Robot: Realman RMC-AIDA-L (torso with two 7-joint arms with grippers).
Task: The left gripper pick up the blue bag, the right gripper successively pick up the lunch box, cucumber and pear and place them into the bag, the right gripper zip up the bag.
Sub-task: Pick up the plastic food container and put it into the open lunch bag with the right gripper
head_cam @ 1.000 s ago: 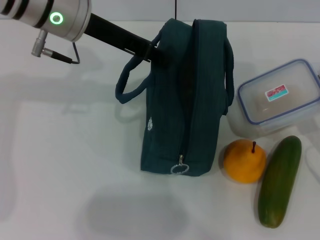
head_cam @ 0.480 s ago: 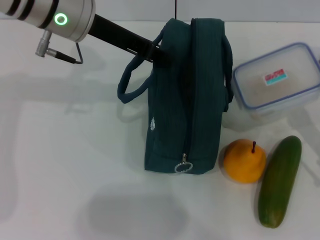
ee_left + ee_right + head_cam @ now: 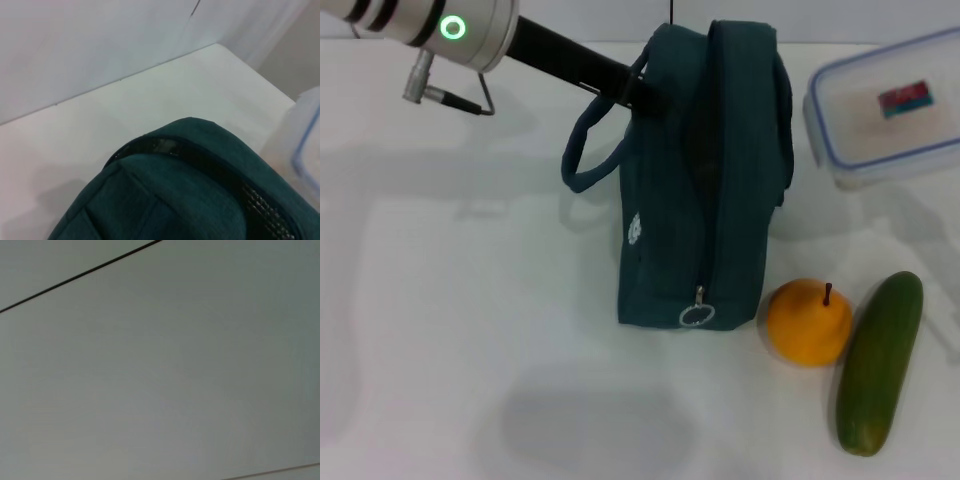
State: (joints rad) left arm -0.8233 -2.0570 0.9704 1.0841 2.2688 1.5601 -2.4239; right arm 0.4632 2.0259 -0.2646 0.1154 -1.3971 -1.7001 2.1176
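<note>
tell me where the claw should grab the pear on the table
Probably from above, closing across the round body of the pear just below its upright stem. The cucumber and blue bag crowd its two sides, so set the fingers near-to-far rather than side to side.

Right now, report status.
Left gripper at blue bag top, near handle. Lunch box raised off table, right gripper unseen. Pear, cucumber waiting beside bag.
</note>
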